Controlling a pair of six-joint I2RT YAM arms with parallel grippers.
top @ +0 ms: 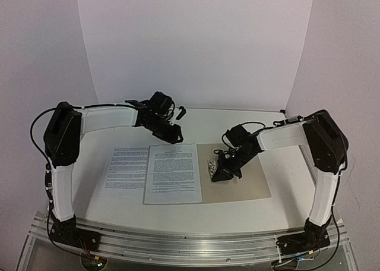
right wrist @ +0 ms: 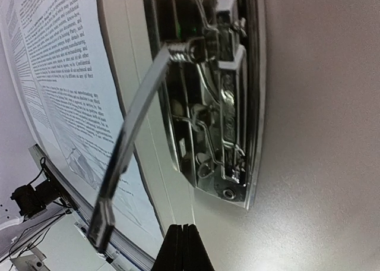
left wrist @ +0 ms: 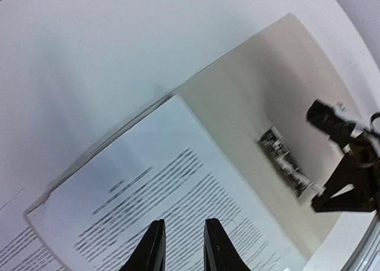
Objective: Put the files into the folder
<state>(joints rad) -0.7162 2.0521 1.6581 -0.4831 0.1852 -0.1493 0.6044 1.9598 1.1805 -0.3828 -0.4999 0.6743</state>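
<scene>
The beige folder (top: 246, 179) lies open on the table with a metal clip (top: 212, 166) at its spine. The clip's lever (right wrist: 127, 134) stands raised. One printed sheet (top: 173, 173) lies just left of the clip. A second sheet (top: 127, 169) lies further left on the table. My right gripper (top: 224, 175) is shut and empty, its tip (right wrist: 183, 228) low over the folder (right wrist: 320, 104) next to the clip (right wrist: 217, 87). My left gripper (top: 173, 135) is open and empty above the far edge of the middle sheet (left wrist: 148, 188).
The white table (top: 237, 123) is backed by white walls. An aluminium rail (top: 190, 238) runs along the near edge between the arm bases. The right gripper also shows in the left wrist view (left wrist: 350, 176), beside the clip (left wrist: 285, 161).
</scene>
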